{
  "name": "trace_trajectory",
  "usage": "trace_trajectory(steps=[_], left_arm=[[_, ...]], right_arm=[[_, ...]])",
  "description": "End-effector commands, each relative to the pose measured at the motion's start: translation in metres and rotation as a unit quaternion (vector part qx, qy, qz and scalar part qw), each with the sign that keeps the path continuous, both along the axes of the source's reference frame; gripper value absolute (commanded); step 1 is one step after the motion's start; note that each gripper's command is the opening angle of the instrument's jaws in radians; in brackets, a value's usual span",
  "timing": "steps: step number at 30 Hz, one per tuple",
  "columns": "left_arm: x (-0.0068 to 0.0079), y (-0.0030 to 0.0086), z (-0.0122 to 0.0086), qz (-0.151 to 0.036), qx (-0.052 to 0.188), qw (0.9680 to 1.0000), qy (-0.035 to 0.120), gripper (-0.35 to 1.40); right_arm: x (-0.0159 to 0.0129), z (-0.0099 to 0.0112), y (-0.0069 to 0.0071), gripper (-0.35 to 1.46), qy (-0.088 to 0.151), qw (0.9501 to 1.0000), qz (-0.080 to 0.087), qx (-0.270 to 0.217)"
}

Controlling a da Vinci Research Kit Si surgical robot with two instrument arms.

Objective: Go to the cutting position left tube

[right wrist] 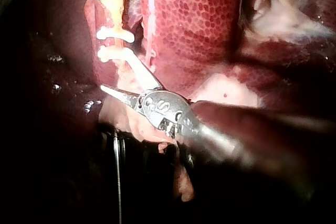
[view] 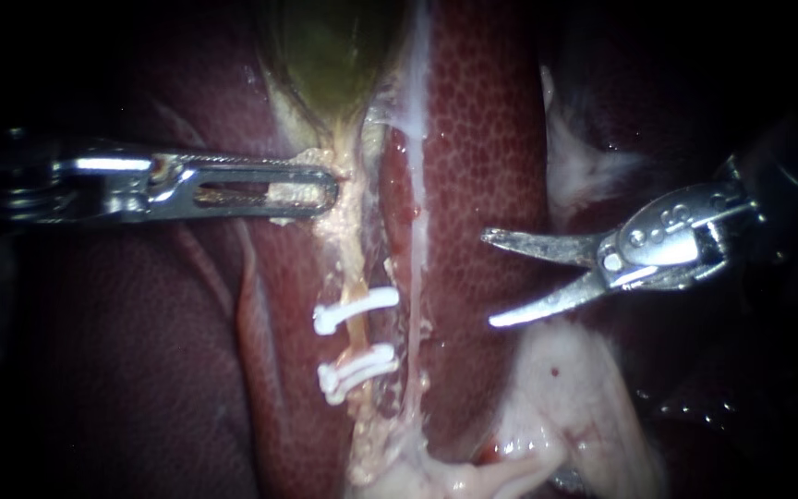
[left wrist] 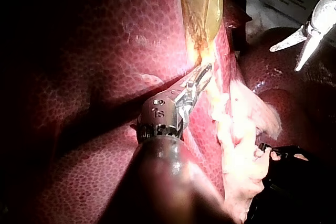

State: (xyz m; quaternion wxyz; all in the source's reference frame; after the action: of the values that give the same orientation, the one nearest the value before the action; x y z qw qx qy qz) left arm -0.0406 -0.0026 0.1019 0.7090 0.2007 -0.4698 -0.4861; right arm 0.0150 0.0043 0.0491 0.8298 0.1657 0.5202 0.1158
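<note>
The dark red mottled liver [view: 482, 139] fills pretty much the whole endoscope view. The greenish-yellow gallbladder [view: 330, 55] sits at 12 o'clock, and there's a lump of pale whitish fatty tissue [view: 574, 407] down at 5 o'clock.

The left instrument [view: 330, 195] comes in flat from 9 o'clock. Its pincer is clamped on the yellowish tissue [view: 293, 193] right at the gallbladder's narrow end; you can see it through the slot.

The right instrument [view: 489, 277] comes in from 3 o'clock. Its pincer is really two pointed blades, spread apart with nothing between them, hanging over the liver.

The left tube [view: 355, 268], a pale yellow strand, runs from that narrow end toward 6 o'clock, just on the 9 o'clock side of centre. The blade tips are well off it at its 3 o'clock. In between are a strip of liver and the thin whitish right tube [view: 416, 240].

The left tube carries an upper white plastic clip [view: 357, 310]. Below it is a lower white clip [view: 357, 368], which looks doubled.

The left wrist view shows the clamp on the tissue more clearly, plus a black object [left wrist: 289, 182] beside the fat. The clips only show in the endoscope and right wrist views. In the right wrist view they sit just ahead of the blades.
</note>
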Motion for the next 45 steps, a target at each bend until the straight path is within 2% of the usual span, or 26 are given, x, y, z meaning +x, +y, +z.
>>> trace_trajectory(steps=[1, 7, 10, 12, 18, 22, 30, 36, 45], left_arm=[[0.0000, 0.0000, 0.0000, 0.000, 0.000, 1.0000, 0.000, -0.35], [0.0008, 0.0003, -0.0008, 0.002, 0.002, 1.0000, -0.002, -0.35], [0.0021, 0.0007, -0.0022, 0.005, 0.006, 1.0000, -0.005, -0.35], [0.0031, 0.0013, -0.0034, 0.001, 0.007, 1.0000, -0.002, -0.35], [0.0054, 0.0026, -0.0062, -0.016, 0.006, 0.9998, -0.008, -0.35], [0.0059, 0.0028, -0.0069, -0.018, 0.003, 0.9998, -0.010, -0.35], [0.0059, 0.0027, -0.0071, -0.019, 0.003, 0.9998, -0.010, -0.35], [0.0059, 0.0028, -0.0071, -0.019, 0.003, 0.9998, -0.010, -0.35], [0.0058, 0.0027, -0.0071, -0.019, 0.003, 0.9998, -0.009, -0.35]], right_arm=[[0.0000, 0.0000, 0.0000, 1.43, 0.000, 1.0000, 0.000, 0.000], [0.0001, 0.0000, 0.0000, 1.43, 0.000, 1.0000, 0.000, 0.000], [0.0001, 0.0001, 0.0000, 1.43, 0.000, 1.0000, 0.000, 0.000], [0.0001, 0.0001, 0.0000, 1.43, 0.000, 1.0000, 0.000, 0.000], [0.0001, 0.0001, 0.0000, 1.43, 0.001, 1.0000, -0.001, 0.001], [0.0002, 0.0002, 0.0001, 1.43, 0.000, 1.0000, 0.000, 0.001], [0.0005, 0.0006, 0.0000, 1.43, 0.004, 1.0000, -0.004, 0.002], [0.0022, 0.0027, -0.0012, 1.43, 0.017, 0.9997, -0.012, 0.014], [0.0064, 0.0085, -0.0044, 1.43, 0.010, 0.9985, -0.034, 0.042]])
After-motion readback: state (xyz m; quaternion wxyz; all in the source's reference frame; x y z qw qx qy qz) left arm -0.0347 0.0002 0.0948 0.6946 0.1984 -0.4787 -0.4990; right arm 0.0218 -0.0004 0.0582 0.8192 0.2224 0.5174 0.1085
